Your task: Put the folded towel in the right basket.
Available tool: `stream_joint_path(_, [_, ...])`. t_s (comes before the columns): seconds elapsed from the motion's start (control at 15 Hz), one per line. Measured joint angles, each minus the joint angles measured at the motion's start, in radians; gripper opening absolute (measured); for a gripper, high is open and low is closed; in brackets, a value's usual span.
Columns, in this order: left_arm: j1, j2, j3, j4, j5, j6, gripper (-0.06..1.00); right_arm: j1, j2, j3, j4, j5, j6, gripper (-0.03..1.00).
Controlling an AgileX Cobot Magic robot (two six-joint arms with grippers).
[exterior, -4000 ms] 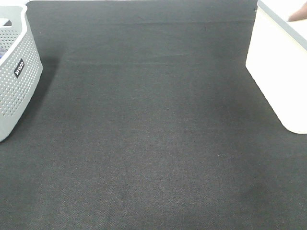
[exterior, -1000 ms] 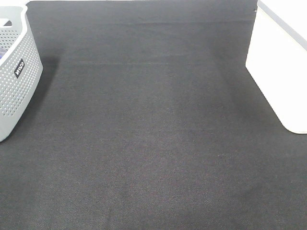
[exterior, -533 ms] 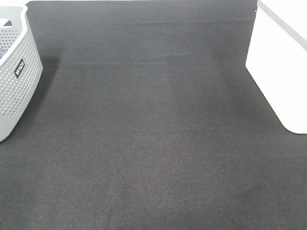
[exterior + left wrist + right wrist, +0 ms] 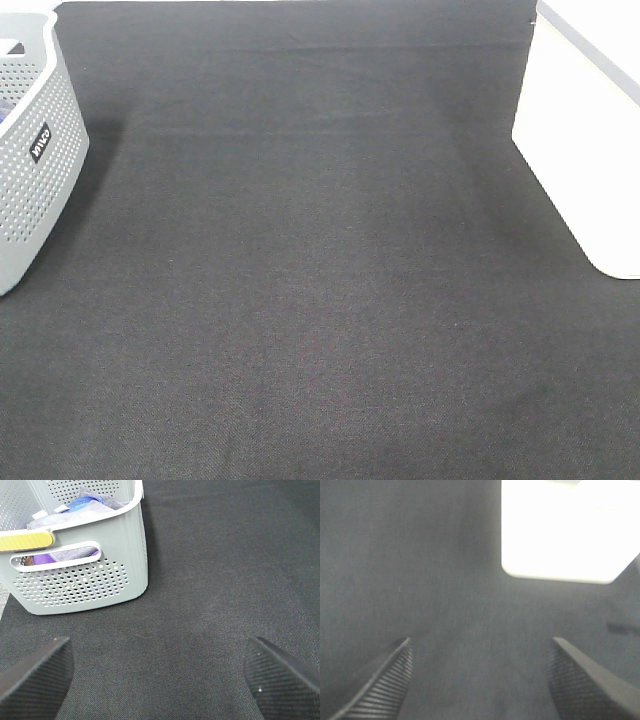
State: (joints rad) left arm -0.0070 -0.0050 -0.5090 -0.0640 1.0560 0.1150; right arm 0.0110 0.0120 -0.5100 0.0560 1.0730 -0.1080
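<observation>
With both the left tool (image 4: 159, 680) and right tool (image 4: 479, 680) spread apart and empty over the black cloth-covered desk (image 4: 320, 300), the risk is grabbing loose laundry from the grey perforated plastic basket (image 4: 80, 575), since no folded towel is visible.

It looks like a staged lab bench rather than a home: a tabletop (image 4: 320, 300) draped wall to wall in plain black cloth. A perforated grey laundry basket (image 4: 35, 160) sits at nine o'clock, a plain white bin (image 4: 585, 150) at two o'clock.

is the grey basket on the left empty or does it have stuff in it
Not empty. The left wrist view shows purple, blue and grey cloth lying inside the grey basket.
</observation>
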Motion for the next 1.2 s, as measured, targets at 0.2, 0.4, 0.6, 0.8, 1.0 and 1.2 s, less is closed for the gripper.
stream_joint_path(0.2, [0.0, 0.0, 0.0, 0.0, 0.0, 0.0, 0.87, 0.0, -0.016, 0.0, 0.0, 0.0, 0.0, 0.71])
stream_joint_path(0.4, [0.0, 0.0, 0.0, 0.0, 0.0, 0.0, 0.87, 0.0, -0.016, 0.0, 0.0, 0.0, 0.0, 0.71])
stream_joint_path(0.6, [0.0, 0.0, 0.0, 0.0, 0.0, 0.0, 0.87, 0.0, -0.016, 0.0, 0.0, 0.0, 0.0, 0.71])
stream_joint_path(0.8, [0.0, 0.0, 0.0, 0.0, 0.0, 0.0, 0.87, 0.0, -0.016, 0.0, 0.001, 0.0, 0.0, 0.71])
stream_joint_path(1.0, [0.0, 0.0, 0.0, 0.0, 0.0, 0.0, 0.87, 0.0, -0.016, 0.0, 0.001, 0.0, 0.0, 0.71])
stream_joint_path(1.2, [0.0, 0.0, 0.0, 0.0, 0.0, 0.0, 0.87, 0.0, -0.016, 0.0, 0.002, 0.0, 0.0, 0.71])
